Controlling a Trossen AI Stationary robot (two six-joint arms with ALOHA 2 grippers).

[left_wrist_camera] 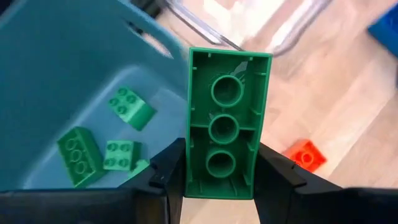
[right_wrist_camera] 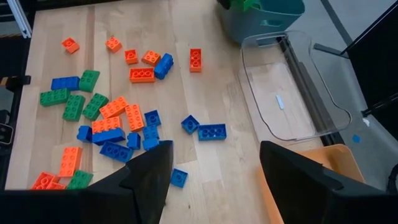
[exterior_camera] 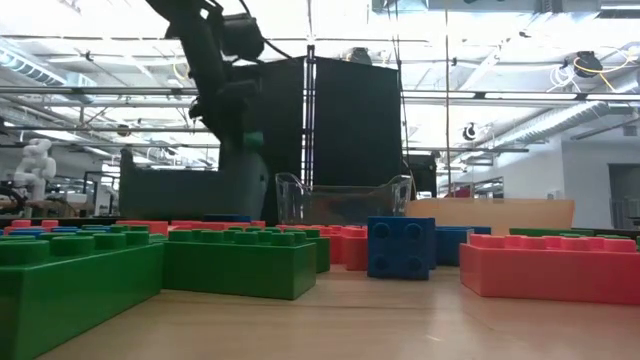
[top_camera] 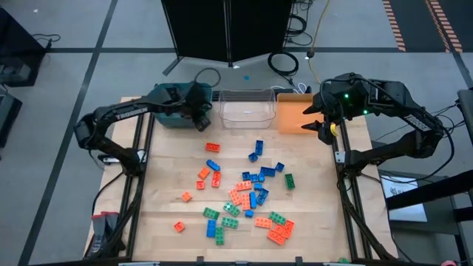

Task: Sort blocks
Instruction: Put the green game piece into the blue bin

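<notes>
My left gripper (top_camera: 200,118) hangs over the right wall of the teal bin (top_camera: 166,103) at the table's far left, shut on a long green brick (left_wrist_camera: 229,118). Several green bricks (left_wrist_camera: 78,155) lie on the bin's floor (left_wrist_camera: 62,74). Loose green, blue and orange-red blocks (top_camera: 251,196) lie scattered on the wooden table's middle and near part. My right gripper (top_camera: 319,122) waits high at the far right, by the orange bin (top_camera: 292,114). It stands open (right_wrist_camera: 214,168) with nothing between its fingers. My left gripper pinches the green brick by its two long sides (left_wrist_camera: 194,168), near one end, between its two fingers. The fingers slant down from above and lie along the brick, which sticks out past the fingertips. The brick's hollow underside faces the wrist, and it is lifted clear above the bin's wall.
A clear bin (top_camera: 246,109) stands between the teal and orange bins at the far edge. A single orange-red brick (left_wrist_camera: 306,154) lies on the table just near of the teal bin. Dark frame rails (top_camera: 140,185) run along both table sides.
</notes>
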